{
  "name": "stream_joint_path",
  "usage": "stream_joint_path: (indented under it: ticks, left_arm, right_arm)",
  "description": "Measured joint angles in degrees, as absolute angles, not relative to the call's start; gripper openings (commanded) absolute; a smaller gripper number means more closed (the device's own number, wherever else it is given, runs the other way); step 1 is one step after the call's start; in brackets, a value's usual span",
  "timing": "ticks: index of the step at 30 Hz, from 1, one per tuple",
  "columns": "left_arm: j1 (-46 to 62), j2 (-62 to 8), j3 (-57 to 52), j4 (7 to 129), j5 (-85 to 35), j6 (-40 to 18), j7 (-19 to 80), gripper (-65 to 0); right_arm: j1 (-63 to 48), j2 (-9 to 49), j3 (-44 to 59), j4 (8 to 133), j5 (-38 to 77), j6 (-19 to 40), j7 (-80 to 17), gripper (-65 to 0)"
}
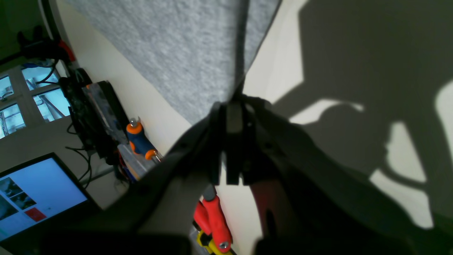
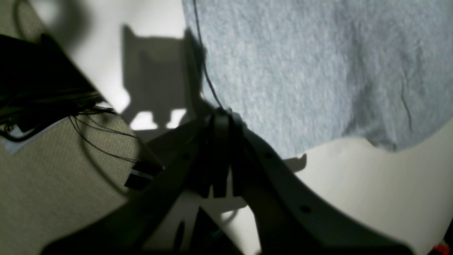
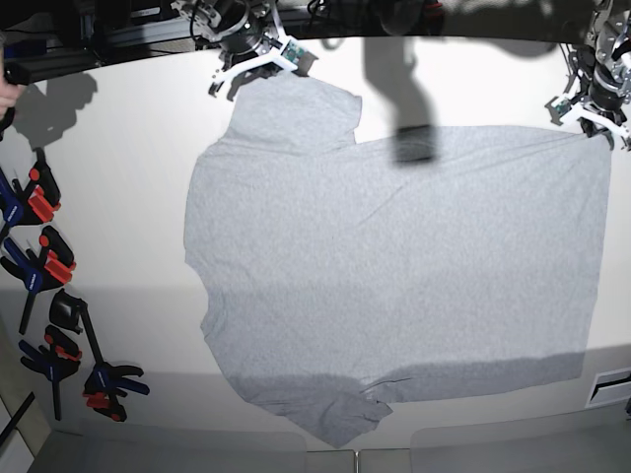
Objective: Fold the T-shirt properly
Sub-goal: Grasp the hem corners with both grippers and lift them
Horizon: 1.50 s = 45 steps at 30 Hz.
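Step in hand: grasp phase of a first fold, judged from both hands sitting on far-edge corners of the shirt.
T-shirt: large light heather-grey cotton T-shirt (image 3: 394,266) lies spread flat, plain side up, on the smooth cream counter (image 3: 128,197); one sleeve points to the far edge, the other to the near edge.
Left hand: left hand (image 1: 235,102) pressed together, pinching the far sleeve; cloth rises into the jaws in a taut crease.
Right hand: right hand (image 2: 221,113) pressed together at the far hem corner; it appears to pinch fabric, though the dim wrist view leaves this uncertain.
Next move: likely lift both corners evenly and carry them toward the near edge, keeping the cloth taut.
Texture: soft flecked knit, faint wrinkles, limp; will sag between grips.
Surroundings: red-and-black clamps (image 3: 44,266) lie along the counter side.
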State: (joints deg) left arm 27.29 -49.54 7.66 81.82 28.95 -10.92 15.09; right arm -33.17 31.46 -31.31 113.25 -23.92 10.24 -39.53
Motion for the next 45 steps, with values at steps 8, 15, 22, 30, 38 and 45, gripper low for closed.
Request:
stream_joint_path:
  ticks: [8,15,22,30,38,45]
  left_arm:
    - [28.7,-49.5,7.8,87.0,28.8,-7.2,22.7,-65.0]
    - [29.2,-49.2,8.2,89.5,30.0,3.0,22.8,-65.0]
    - [28.6,-49.2,8.2,89.9,32.2,6.0,22.6,-65.0]
    - [27.2,-49.2,8.2,89.8,31.8,6.0,17.6,-65.0]
    - [19.6,-49.2,8.2,89.7,14.7,6.4,14.2,-65.0]
    - [12.7,-49.2,8.2,89.1,3.8,6.4,14.0,-65.0]
  right_arm:
    - [-33.2,31.5,-31.3,118.8,-29.0,6.7,-41.3,-65.0]
    - [-33.1,31.6,-31.3,122.8,-29.6,6.2,-42.4,-65.0]
    - [-30.5,31.6,-31.3,123.7,-29.6,4.4,-42.5,-65.0]
    - [-20.8,31.4,-31.4,123.7,-25.4,0.4,-41.4,-65.0]
    - [-10.6,30.9,-31.4,117.4,-22.5,0.2,-39.9,-65.0]
    - [-2.2,25.4,-31.5,108.6,-22.2,0.3,-37.4,-65.0]
